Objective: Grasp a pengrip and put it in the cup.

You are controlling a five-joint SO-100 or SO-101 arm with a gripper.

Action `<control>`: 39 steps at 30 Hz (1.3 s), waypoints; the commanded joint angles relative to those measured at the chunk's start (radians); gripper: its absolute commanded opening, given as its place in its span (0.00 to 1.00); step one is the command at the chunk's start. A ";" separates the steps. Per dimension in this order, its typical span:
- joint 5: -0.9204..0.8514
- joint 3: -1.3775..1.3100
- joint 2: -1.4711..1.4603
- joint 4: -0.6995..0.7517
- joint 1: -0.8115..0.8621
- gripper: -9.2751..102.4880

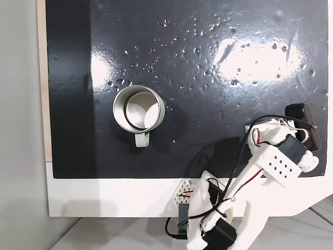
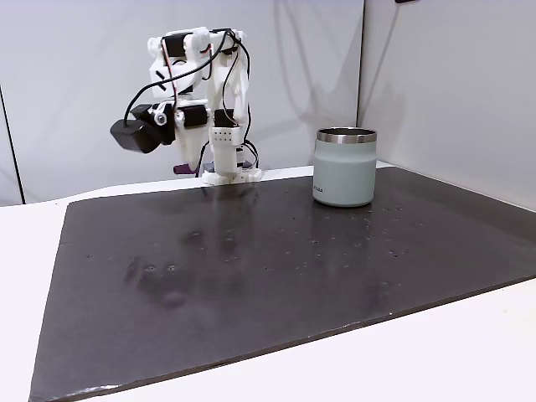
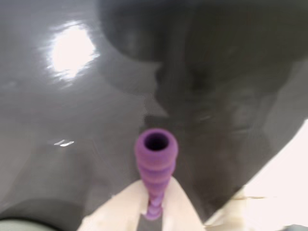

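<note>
The purple ribbed pengrip (image 3: pixel 155 159) is clamped between the two white fingers (image 3: pixel 179 204) of my gripper (image 3: pixel 155 190). Its hollow end points out over the black mat. In a fixed view a bit of purple pengrip (image 2: pixel 182 169) shows under the folded arm (image 2: pixel 197 92). The pale grey-green cup (image 1: pixel 152 112) stands upright on the mat, well to the left of the arm (image 1: pixel 278 161), with its stubby handle (image 1: pixel 142 139) facing the front edge. In the side fixed view, the cup (image 2: pixel 344 172) is to the right of the arm.
A glossy black mat (image 1: pixel 208 67) covers the white table (image 1: pixel 104 198). The arm's base and cables (image 1: pixel 208 219) sit at the front edge. Bright light glare lies on the mat (image 1: pixel 250 54).
</note>
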 commanded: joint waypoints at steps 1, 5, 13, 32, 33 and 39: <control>0.130 -0.009 0.126 0.028 -0.163 0.08; 0.268 -0.034 0.218 0.049 -0.354 0.08; 0.497 -0.178 0.222 0.048 -0.683 0.08; 0.683 -0.285 0.173 -0.137 -1.181 0.08; 0.689 -0.284 0.173 -0.140 -1.201 0.08; 0.706 -0.279 0.178 -0.152 -1.258 0.08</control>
